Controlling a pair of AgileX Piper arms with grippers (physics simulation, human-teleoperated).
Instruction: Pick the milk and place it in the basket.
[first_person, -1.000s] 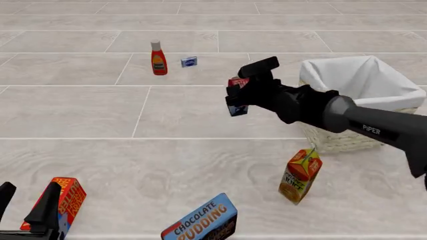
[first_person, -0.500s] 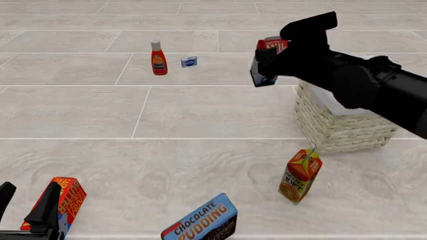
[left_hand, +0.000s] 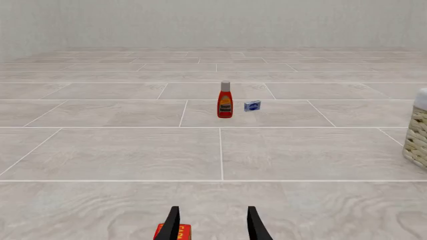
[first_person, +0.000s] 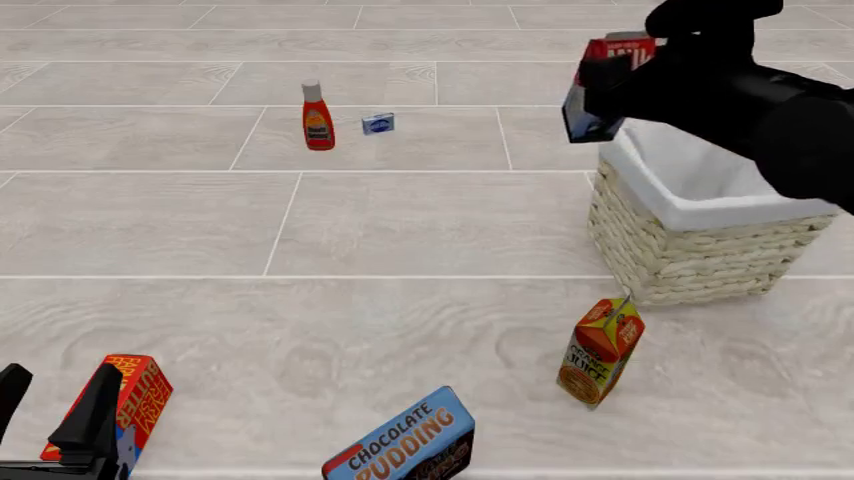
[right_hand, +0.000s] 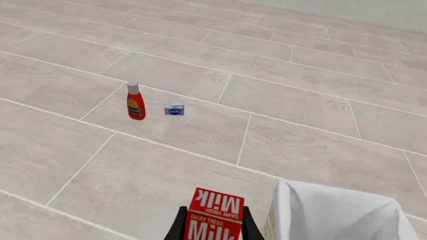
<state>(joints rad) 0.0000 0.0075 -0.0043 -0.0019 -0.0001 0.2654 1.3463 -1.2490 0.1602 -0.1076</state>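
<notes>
Right hand (first_person: 603, 88) (raised high) grips milk (first_person: 597, 92) beside basket (first_person: 694, 235).

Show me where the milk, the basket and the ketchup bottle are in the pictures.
milk (right_hand: 215, 219): right wrist view, on its red top.
basket (first_person: 694, 255): front view, on its woven wicker wall.
ketchup bottle (first_person: 318, 126): front view, on its red body.

There is one milk (first_person: 597, 88) carton, one basket (first_person: 694, 235), one ketchup bottle (first_person: 316, 117), one small blue box (first_person: 378, 123), one orange juice carton (first_person: 601, 351), one chocolate pudding box (first_person: 402, 441), one red-orange box (first_person: 135, 398), and two pincers: right (first_person: 627, 85), left (left_hand: 212, 224).
</notes>
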